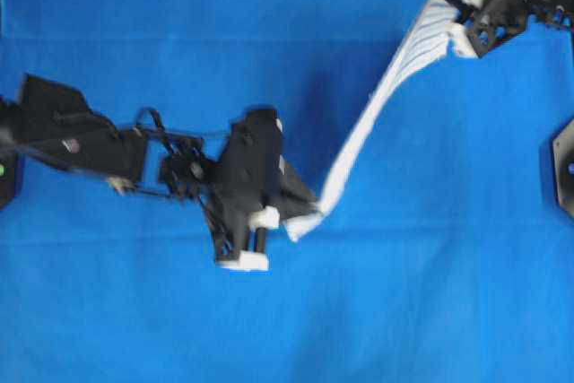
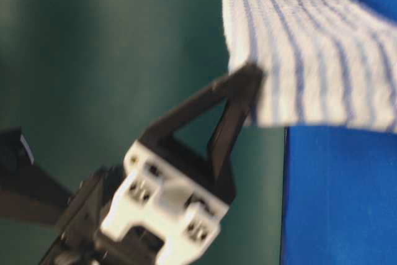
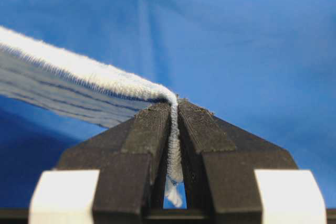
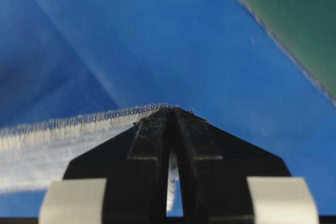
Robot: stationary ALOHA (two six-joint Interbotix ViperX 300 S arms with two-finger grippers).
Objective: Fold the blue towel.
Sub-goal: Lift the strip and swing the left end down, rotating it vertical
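Towel strung between two thin pinches

Slippage is your main worry; each arm holds the blue-striped white towel (image 1: 395, 105) by only a sliver of hem, so a tug from arms that drift apart could pull an edge free and drop that end onto the blue surface (image 1: 430, 293); if the arms close in unevenly, the slack band may twist and the fold will land crooked; keep the pair moving together

The left gripper (image 3: 174, 109) has its fingers (image 3: 149, 129) pressed fully together on the towel's corner, cloth showing in the slit between them; the right gripper (image 4: 171, 113) is likewise clamped tight on the opposite hem; the towel hangs off the surface, stretched from the middle toward the upper right of the overhead view
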